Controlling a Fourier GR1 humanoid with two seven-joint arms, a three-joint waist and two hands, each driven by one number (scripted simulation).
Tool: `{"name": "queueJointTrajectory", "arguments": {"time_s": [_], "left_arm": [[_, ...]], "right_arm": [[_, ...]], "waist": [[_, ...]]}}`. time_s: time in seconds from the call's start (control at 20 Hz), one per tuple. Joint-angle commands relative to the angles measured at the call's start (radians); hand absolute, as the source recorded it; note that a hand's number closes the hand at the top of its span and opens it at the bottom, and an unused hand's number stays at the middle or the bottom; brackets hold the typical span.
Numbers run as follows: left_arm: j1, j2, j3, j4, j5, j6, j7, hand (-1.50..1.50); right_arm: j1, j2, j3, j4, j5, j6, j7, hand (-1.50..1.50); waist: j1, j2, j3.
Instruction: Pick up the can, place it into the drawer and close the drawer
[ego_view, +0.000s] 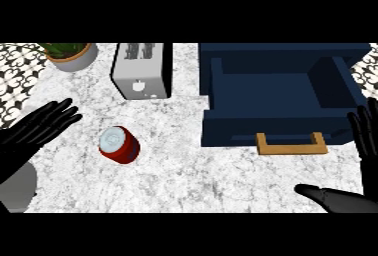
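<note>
The red can (119, 145) with its pale silver top stands on the white marbled tabletop (184, 175), left of middle, and no robot hand touches it. The left robot hand (40, 125) shows at the left edge, just up and to the left of the can, its black fingers straight and spread apart, pointing toward the upper right, with a clear gap of bare stone between fingertips and can. The right robot hand (362, 150) shows at the far right edge, well apart from the can, fingers straight and upright beside the drawer's right front corner, thumb stretched low toward the left; it holds nothing. The dark blue drawer (277, 117) is pulled out to the right of the can, its inside bare, with a tan handle (291, 145) on its front facing the lower edge. Behind the can, between it and the far edge, stands a grey toaster (140, 70); further left a potted plant (70, 54) sits in the corner. A black-and-white patterned floor (15, 80) shows past the tabletop's left edge.
</note>
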Motion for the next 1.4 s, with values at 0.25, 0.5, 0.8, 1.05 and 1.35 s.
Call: {"name": "queueJointTrajectory", "arguments": {"time_s": [0.25, 0.5, 0.8, 1.05, 1.35], "left_arm": [[-0.029, 0.157, 0.152, 0.147, 0.217, -0.218, 0.059, -1.5], [-0.035, 0.187, 0.171, 0.154, 0.34, -0.176, 0.153, -1.5], [-0.087, 0.195, 0.122, 0.225, 0.471, -0.098, 0.267, -1.5], [-0.149, 0.217, 0.086, 0.246, 0.574, -0.028, 0.37, -1.5], [-0.113, 0.081, 0.045, 0.271, 0.44, -0.061, 0.348, -1.5]], "right_arm": [[0.168, 0.016, -0.082, -0.009, -0.087, 0.095, -0.105, -1.5], [0.222, -0.033, -0.213, -0.046, -0.209, 0.187, -0.115, -1.5], [0.2, -0.049, -0.258, -0.001, -0.232, 0.223, -0.115, -1.5], [0.243, -0.071, -0.317, -0.016, -0.3, 0.294, -0.113, -1.5], [0.253, -0.073, -0.395, 0.022, -0.346, 0.345, -0.141, -1.5]], "waist": [[0.01, -0.004, 0.001], [0.008, -0.005, 0.001], [0.007, -0.004, 0.001], [0.004, -0.004, 0.001], [0.006, -0.003, 0.001]]}}
